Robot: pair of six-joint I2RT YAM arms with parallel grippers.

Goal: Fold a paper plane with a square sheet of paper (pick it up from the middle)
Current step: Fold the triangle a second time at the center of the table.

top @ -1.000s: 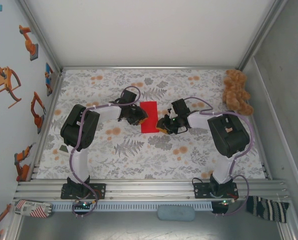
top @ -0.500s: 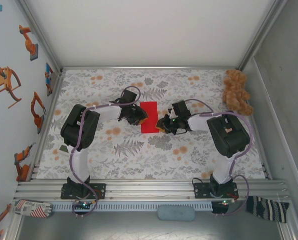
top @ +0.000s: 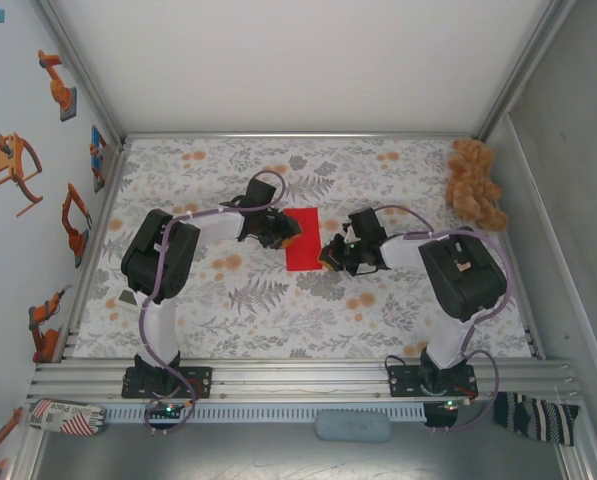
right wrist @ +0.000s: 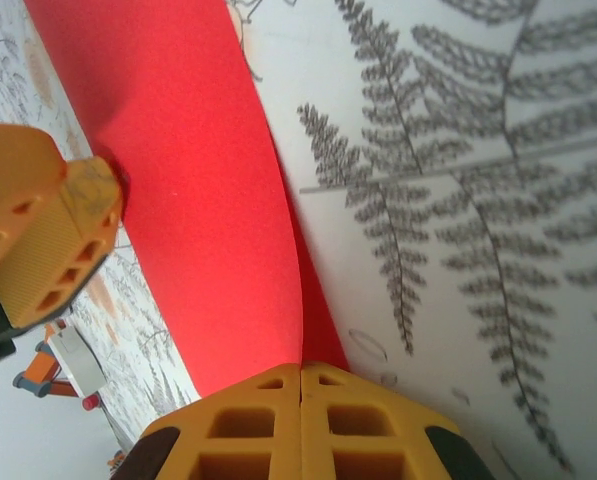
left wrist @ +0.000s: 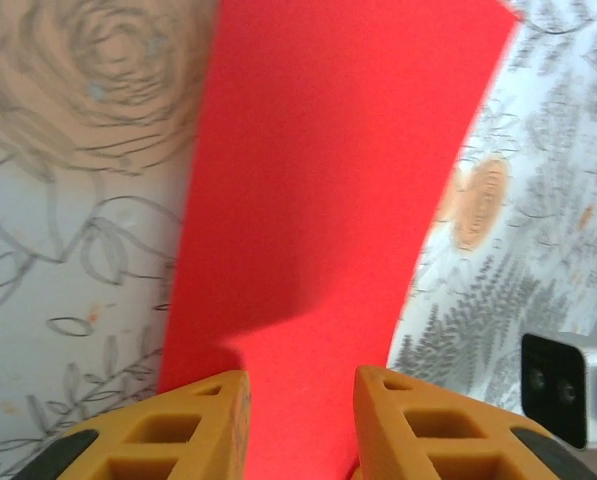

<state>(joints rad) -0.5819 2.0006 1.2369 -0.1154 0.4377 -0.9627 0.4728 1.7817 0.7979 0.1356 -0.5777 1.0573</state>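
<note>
The square sheet of paper (top: 301, 240) sits pretty much dead centre of the bench (top: 408, 310). From above it looks narrower than it's long, so my guess is one fold is in and we're partway through the plane.

The right jaws are pressed together, pinching the sheet's right edge down towards its near corner. In the right wrist view that edge curls up off the bench into the seam between them. The left jaws are apart at the left edge, with red running through the gap, so not clamped as far as I can tell.

How I'd play it: use the left side as the anchor and get it closed or pressed down before the right one carries its edge over. Otherwise thin paper like this just slides and the crease goes wonky. Go slow and low, and line up the edges before flattening.

Room-wise it's fine. The sheet is well apart from every bench edge, and the teddy bear (top: 475, 185) is off in the far right corner. The only tight spot is the two wrists sitting near each other over the sheet.
</note>
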